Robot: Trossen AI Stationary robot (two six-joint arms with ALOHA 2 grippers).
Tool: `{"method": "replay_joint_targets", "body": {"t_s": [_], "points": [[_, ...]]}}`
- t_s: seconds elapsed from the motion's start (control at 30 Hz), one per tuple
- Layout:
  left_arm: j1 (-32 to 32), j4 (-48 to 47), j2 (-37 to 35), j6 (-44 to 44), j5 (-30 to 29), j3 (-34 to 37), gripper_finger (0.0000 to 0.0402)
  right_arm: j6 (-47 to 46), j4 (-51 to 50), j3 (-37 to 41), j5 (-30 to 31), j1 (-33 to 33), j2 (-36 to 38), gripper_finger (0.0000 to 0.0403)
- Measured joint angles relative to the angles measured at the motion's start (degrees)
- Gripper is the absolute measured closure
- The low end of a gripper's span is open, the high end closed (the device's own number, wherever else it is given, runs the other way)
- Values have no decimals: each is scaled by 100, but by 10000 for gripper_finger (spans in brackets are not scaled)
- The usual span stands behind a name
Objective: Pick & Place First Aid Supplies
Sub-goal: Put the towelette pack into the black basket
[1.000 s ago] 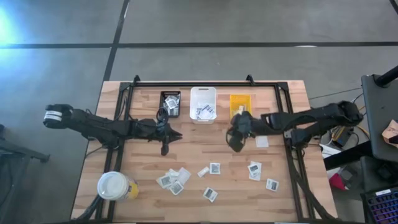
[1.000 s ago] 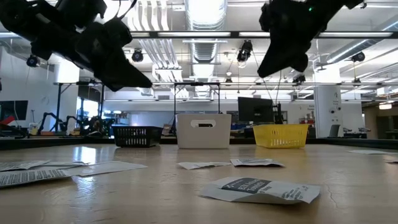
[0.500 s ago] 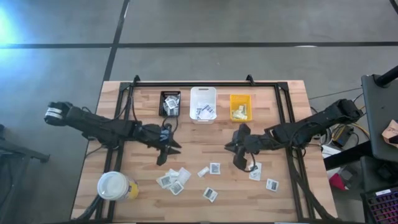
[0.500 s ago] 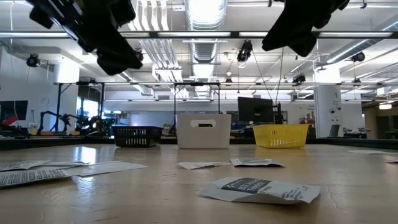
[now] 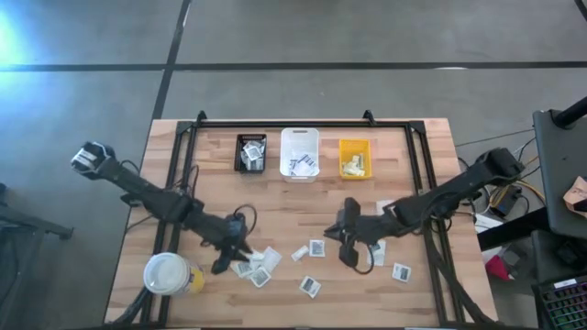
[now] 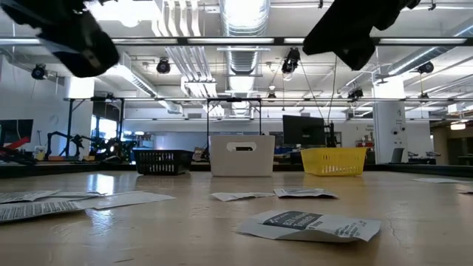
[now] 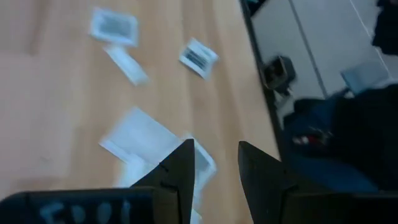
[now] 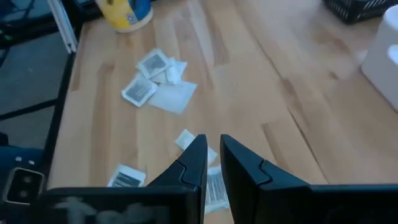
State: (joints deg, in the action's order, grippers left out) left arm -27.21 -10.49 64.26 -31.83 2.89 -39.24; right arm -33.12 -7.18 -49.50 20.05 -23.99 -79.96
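Observation:
Several small flat first aid packets lie loose on the near half of the wooden table: a cluster (image 5: 255, 266), single ones (image 5: 316, 247) (image 5: 310, 286) and a pair (image 5: 376, 252). My left gripper (image 5: 220, 266) hovers at the cluster's left side, open, with nothing between its fingers (image 7: 216, 168); white packets (image 7: 143, 140) lie below it. My right gripper (image 5: 347, 259) hangs over the table between the single packets and the pair, its fingers (image 8: 214, 155) a narrow gap apart and holding nothing. In the low view both grippers (image 6: 74, 41) (image 6: 347, 33) stand well clear of the tabletop.
Three small bins stand in a row at the far edge: black (image 5: 251, 151), white (image 5: 300, 153) and yellow (image 5: 354, 158), each with some packets inside. A large white-lidded yellow cup (image 5: 170, 273) stands near the front left corner, close to my left gripper. More packets lie at the right (image 5: 401, 271) (image 5: 385, 207).
My left gripper has swung from beside the black bin toward the table's near edge, to the left side of the packet cluster. My right gripper has moved from the yellow bin toward the near edge, over the scattered packets. The packets have stayed where they were.

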Motion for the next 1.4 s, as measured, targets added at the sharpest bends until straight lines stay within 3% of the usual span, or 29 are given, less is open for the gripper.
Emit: {"method": "replay_joint_targets", "body": {"t_s": [0.3, 0.63, 1.07, 1.4], "points": [[-827, 12, 606, -855, -26, -9, 287, -3, 31, -584, -85, -65, -901, 360], [-1018, 18, 1200, -1017, -37, -28, 288, 354, -406, -1612, -217, -107, -1748, 360], [-1062, -140, 1814, -969, -236, 5, 396, 480, -610, -2131, -224, -114, -2422, 360], [-1037, -198, 2403, -885, -322, -7, 400, 657, -592, -2117, -208, -114, -2422, 360]]}}
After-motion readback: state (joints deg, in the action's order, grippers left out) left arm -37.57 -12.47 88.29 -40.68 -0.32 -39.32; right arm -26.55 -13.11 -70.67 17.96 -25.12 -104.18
